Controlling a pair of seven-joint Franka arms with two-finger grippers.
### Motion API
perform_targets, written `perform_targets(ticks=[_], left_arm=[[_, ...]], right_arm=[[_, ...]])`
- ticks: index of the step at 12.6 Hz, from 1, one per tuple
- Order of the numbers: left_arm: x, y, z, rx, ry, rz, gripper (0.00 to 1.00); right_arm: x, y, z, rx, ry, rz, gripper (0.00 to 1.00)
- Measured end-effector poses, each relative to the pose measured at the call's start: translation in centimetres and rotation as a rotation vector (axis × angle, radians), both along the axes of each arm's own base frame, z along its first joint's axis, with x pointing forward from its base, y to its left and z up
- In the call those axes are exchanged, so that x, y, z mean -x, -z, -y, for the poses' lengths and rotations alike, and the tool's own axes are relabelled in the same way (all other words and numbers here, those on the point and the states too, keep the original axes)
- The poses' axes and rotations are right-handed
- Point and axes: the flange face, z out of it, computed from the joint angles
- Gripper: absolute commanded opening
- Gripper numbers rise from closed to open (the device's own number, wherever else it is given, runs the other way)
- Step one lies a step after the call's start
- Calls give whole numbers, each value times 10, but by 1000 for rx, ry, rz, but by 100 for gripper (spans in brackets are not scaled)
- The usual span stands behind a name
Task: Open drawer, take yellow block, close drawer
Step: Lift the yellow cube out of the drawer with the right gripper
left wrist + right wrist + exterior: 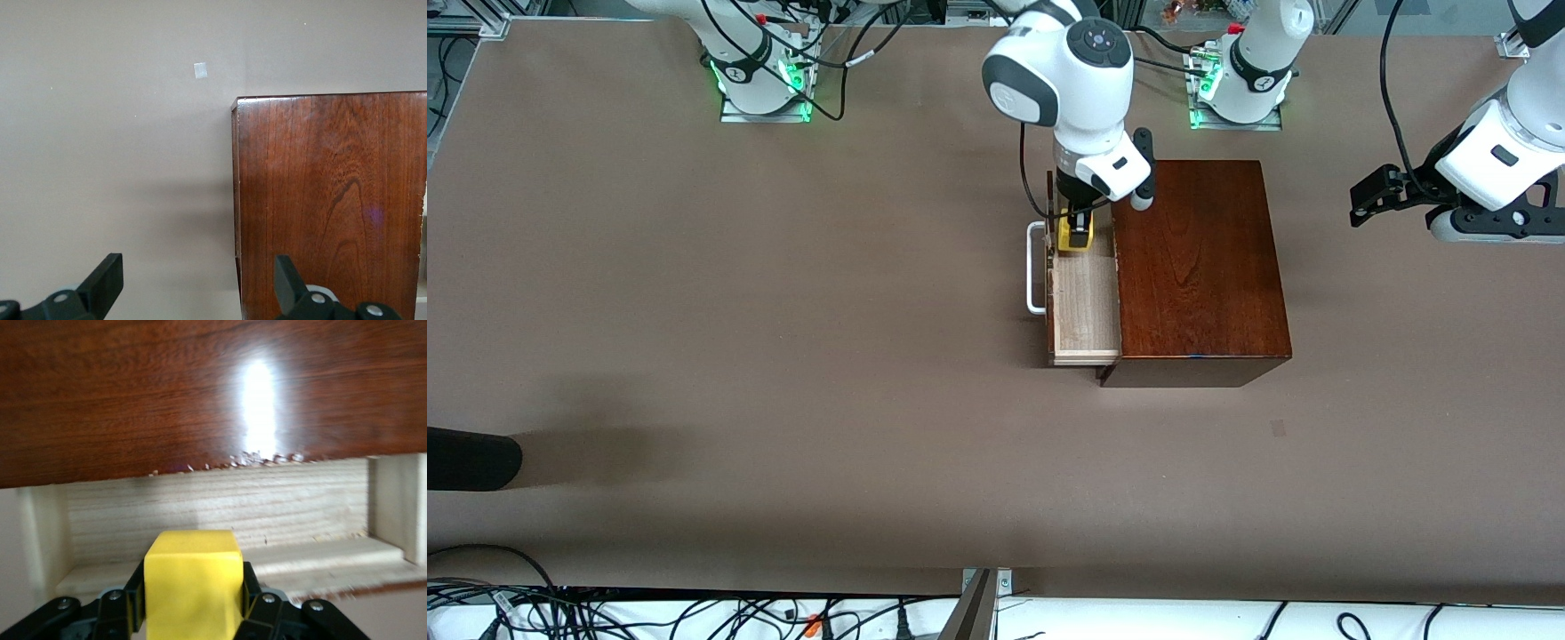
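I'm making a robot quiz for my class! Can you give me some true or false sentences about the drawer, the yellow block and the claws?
1. The drawer is pulled out of the wooden box. True.
2. The right claw is shut on the yellow block. True.
3. The yellow block lies on the table beside the box. False: it sits between the right claw's fingers, over the open drawer.
4. The left claw grips the drawer's white handle. False: it waits open, up over the table near the left arm's end.
5. The box is blue. False: it is glossy reddish-brown wood.
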Motion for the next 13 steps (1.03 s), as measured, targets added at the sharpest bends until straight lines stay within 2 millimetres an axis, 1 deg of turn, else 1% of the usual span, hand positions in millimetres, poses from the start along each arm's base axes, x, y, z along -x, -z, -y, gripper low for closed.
perform_targets(ticks=[2,3,4,5,7,9,10,11,12,13], left_arm=[[0,0,0,0,0,-2,100],[1,1,0,0,0,-6,100],[1,1,0,-1,-1,-12,100],[2,2,-1,-1,-1,-21,100],[5,3,2,31,-5,-47,100],[4,13,8,121,-14,-88,100],[0,21,9,141,-1,-103,100],[-3,29,13,151,25,-117,100],[-6,37,21,160,79,-132,100],[-7,46,38,170,169,-149,100]], right_arm=[[-10,-40,17,-18,52,-2,24],[-19,-59,29,-22,82,-1,24],[-32,-76,47,-30,119,-9,24],[-52,-95,72,-46,170,-29,24],[-102,-128,138,-77,270,-66,24],[-151,-150,217,-99,358,-99,23],[-171,-159,255,-108,412,-104,24],[-186,-166,290,-102,463,-113,23],[-197,-169,323,-85,513,-131,23],[-206,-169,354,-64,561,-151,23]])
